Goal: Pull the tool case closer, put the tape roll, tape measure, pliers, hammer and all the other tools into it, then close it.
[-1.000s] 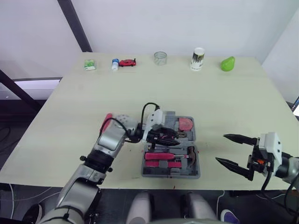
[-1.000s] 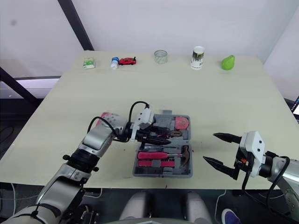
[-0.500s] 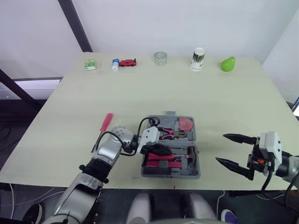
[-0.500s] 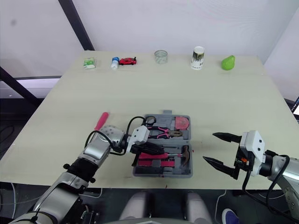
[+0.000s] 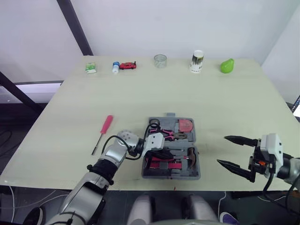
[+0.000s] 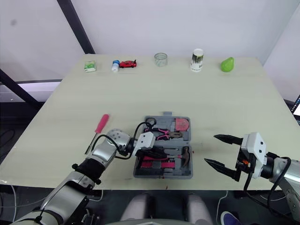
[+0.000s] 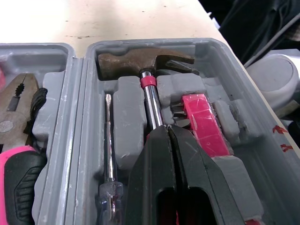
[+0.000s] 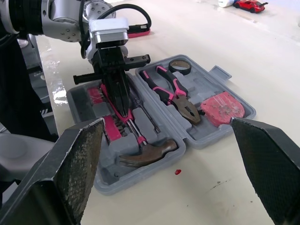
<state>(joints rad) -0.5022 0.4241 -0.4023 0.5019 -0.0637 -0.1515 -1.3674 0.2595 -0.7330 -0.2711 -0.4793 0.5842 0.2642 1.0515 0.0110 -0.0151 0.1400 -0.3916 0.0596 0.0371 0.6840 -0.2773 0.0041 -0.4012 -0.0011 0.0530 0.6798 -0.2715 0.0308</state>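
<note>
Near the tool case (image 5: 161, 121) lies a screwdriver (image 5: 104, 131); left end effector (image 7: 167, 133) pinched shut, right end effector (image 5: 221, 150) gaping.

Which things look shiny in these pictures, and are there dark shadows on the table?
Left wrist view: the hammer has bright glints on its metal neck, while its brown head looks dull. Right wrist view: the table has a white patch of glare near its edge. Left eye view: the table is lit evenly, with only soft, pale shadows.
</note>
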